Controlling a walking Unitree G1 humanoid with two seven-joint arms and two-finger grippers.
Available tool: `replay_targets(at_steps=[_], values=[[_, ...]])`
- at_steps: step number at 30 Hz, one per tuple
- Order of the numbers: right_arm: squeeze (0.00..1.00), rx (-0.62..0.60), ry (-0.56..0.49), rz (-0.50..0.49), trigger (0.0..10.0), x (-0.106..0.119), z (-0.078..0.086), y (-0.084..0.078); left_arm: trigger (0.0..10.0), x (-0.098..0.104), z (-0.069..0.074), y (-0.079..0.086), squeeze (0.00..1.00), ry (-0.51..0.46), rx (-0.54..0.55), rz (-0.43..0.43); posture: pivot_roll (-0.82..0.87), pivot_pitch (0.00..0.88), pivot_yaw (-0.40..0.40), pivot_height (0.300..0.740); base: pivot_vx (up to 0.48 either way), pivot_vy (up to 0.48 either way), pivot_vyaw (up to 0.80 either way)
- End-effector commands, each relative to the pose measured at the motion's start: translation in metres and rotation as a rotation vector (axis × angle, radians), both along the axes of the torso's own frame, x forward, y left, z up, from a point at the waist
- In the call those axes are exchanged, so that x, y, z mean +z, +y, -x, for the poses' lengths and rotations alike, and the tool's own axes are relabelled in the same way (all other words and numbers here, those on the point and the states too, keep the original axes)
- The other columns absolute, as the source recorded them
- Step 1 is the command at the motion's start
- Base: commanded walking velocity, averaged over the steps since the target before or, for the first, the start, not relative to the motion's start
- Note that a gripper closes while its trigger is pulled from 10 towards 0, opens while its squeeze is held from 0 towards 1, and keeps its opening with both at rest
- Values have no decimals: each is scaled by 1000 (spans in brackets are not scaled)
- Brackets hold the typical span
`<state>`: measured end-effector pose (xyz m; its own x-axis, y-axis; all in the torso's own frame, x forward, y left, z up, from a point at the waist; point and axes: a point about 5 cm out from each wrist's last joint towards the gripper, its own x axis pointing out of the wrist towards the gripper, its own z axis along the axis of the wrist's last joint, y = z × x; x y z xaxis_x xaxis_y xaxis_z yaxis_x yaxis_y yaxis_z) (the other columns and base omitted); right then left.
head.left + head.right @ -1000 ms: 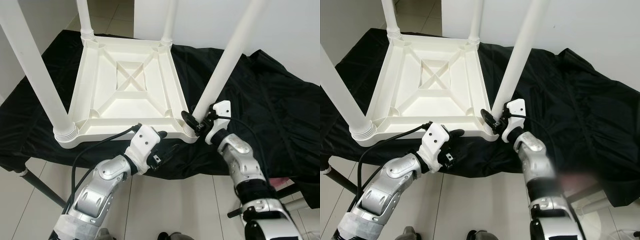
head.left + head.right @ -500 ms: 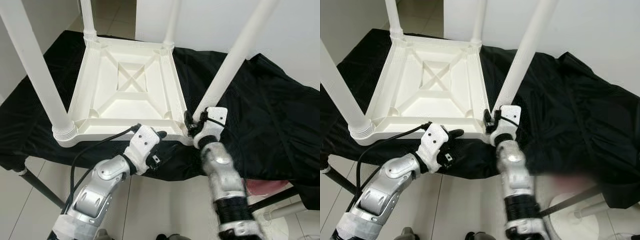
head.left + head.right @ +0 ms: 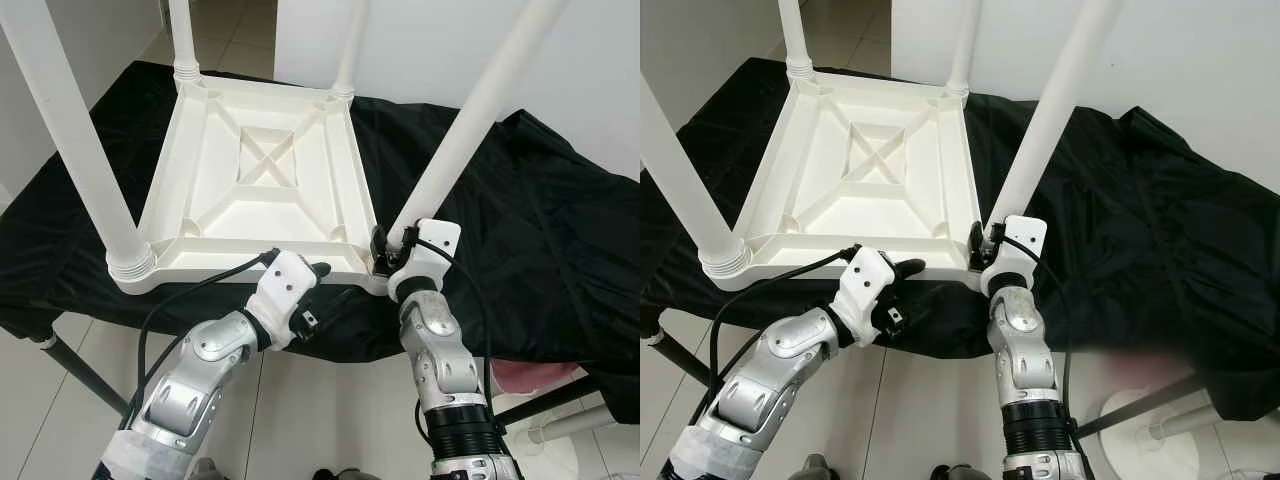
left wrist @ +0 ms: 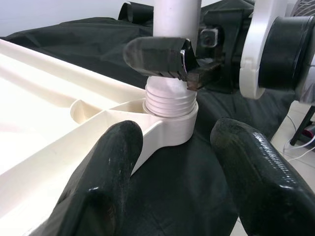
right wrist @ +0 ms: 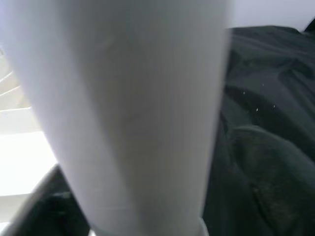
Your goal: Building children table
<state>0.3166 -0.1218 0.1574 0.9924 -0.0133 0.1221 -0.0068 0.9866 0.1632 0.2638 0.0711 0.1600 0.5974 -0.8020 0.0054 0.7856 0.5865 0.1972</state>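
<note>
The white children's table (image 3: pixel 255 180) lies upside down on the black-draped desk (image 3: pixel 560 240), all four legs pointing up. The right end effector (image 3: pixel 385 250) is open around the near-right leg (image 3: pixel 455 150) just above its threaded socket (image 4: pixel 170 110), seemingly between turns of twisting it home. The left end effector (image 4: pixel 170 162) hovers released, fingers spread at the table's front edge beside that corner. The risk, I'd say: the leg leans, so forced turning could cross-thread it, or drag the unbraced table across the slippery cloth.
</note>
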Motion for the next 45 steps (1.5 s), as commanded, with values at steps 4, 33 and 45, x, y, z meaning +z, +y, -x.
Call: replay_targets(at_steps=[4,33,45], values=[[1000,85,-53,12,10000,3,0,-15,10000,-4,3,-2,0,13,-22,-6,84,59,-127,740,0,0,0],[0,688,-54,248,0,-6,-29,-30,10000,-2,0,-6,0,-6,-39,-17,83,62,-112,740,0,0,0],[0,682,-26,219,10000,-17,-29,-40,10000,-2,2,-7,0,-8,-41,-20,81,80,-113,740,0,0,0]])
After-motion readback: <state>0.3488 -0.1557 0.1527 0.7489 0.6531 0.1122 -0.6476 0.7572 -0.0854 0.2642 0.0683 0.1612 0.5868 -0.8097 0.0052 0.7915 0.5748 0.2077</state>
